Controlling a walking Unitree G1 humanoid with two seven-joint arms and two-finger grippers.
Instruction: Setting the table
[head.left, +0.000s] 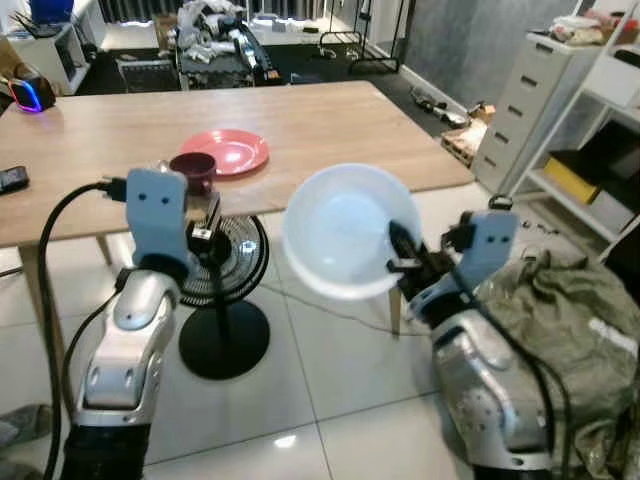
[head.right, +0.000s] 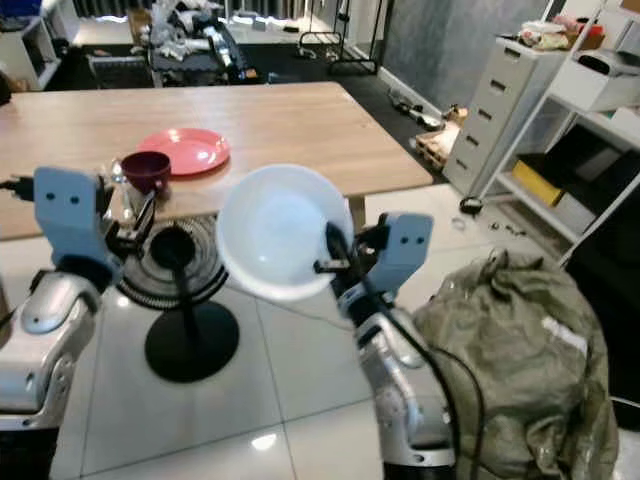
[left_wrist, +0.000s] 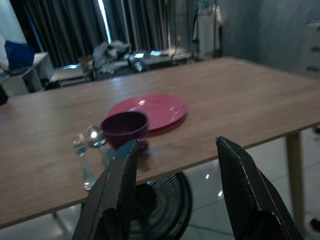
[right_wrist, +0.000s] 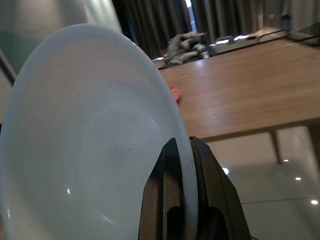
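White bowl (head.left: 345, 232) pinched at rim by right pincer (head.left: 400, 252), held off near edge of wood surface (head.left: 330, 120), likely for carrying to empty place.

Left wrist: left pincer (left_wrist: 177, 190) open, empty, short of edge; maroon cup (left_wrist: 124, 127), spoon (left_wrist: 94, 135), red plate (left_wrist: 150, 107) beyond.

Right wrist: fingers (right_wrist: 175, 200) clamp bowl rim.

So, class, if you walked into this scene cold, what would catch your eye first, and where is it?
First, the big white bowl, gripped by its rim in the right gripper and held above the floor, short of the wooden table. Next, the red plate on the table with a dark purple cup beside it near the edge, facing the open left gripper.
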